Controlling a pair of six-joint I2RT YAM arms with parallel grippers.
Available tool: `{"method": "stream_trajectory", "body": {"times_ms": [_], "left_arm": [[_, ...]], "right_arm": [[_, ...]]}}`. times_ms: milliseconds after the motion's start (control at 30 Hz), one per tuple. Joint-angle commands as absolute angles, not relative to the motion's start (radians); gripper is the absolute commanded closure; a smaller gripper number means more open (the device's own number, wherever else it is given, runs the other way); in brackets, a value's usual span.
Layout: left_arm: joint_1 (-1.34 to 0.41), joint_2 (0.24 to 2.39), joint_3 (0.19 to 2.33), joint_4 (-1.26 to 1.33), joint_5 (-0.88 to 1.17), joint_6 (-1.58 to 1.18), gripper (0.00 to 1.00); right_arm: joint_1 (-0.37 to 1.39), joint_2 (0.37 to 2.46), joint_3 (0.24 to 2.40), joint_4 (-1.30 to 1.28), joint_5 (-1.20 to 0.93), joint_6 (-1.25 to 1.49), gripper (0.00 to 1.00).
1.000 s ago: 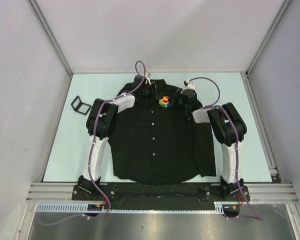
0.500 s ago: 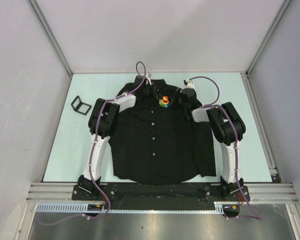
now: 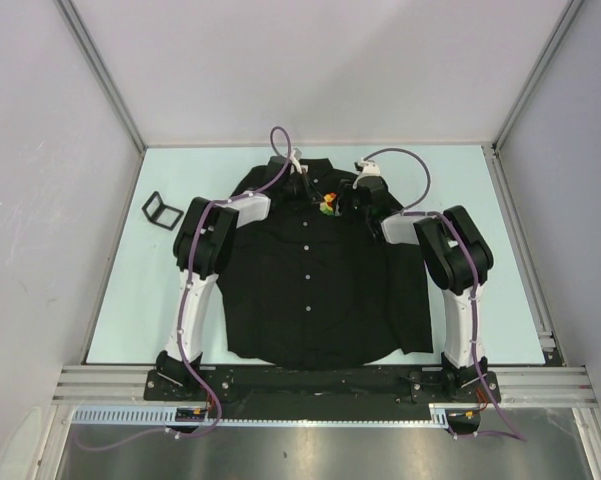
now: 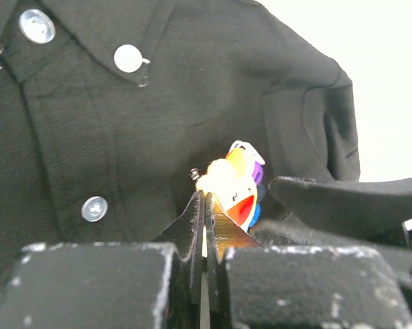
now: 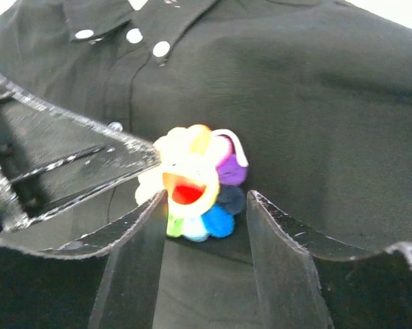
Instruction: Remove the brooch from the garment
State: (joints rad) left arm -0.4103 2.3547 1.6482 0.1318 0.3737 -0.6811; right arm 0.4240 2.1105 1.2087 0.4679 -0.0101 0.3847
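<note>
The garment (image 3: 310, 290) is a black button-up shirt lying flat on the table, collar at the far end. The brooch (image 5: 199, 181), a rainbow-petalled flower with a red-yellow centre, sits on the shirt's chest just below the collar (image 3: 327, 206). My left gripper (image 4: 204, 197) is shut, its tips pressed against the brooch's (image 4: 236, 185) left edge; whether they pinch anything is hidden. My right gripper (image 5: 206, 200) is open, one finger on each side of the brooch's lower petals. The two grippers meet over the brooch in the top view, the left gripper (image 3: 315, 196) and the right gripper (image 3: 343, 203).
A small black folded frame (image 3: 161, 210) lies on the pale table (image 3: 500, 300) left of the shirt. Aluminium posts and grey walls enclose the table. White buttons (image 3: 306, 246) run down the shirt's placket.
The left gripper has closed beside the brooch. The right gripper has opened wider and moved left, so its fingers now straddle the brooch.
</note>
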Motion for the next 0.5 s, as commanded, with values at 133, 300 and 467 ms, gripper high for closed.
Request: {"method": "stream_trajectory", "body": {"times_ms": [133, 300, 467], "left_arm": [[-0.425, 2.250, 1.632, 0.195, 0.371, -0.690, 1.00], [-0.425, 2.246, 1.621, 0.205, 0.379, -0.707, 1.00], [-0.426, 2.224, 1.600, 0.230, 0.383, -0.716, 1.00]], "right_arm": [[0.479, 2.034, 1.246, 0.445, 0.101, 0.201, 0.52], [0.515, 2.046, 1.256, 0.451, 0.117, 0.138, 0.59], [0.529, 2.066, 1.285, 0.425, 0.126, 0.112, 0.51]]}}
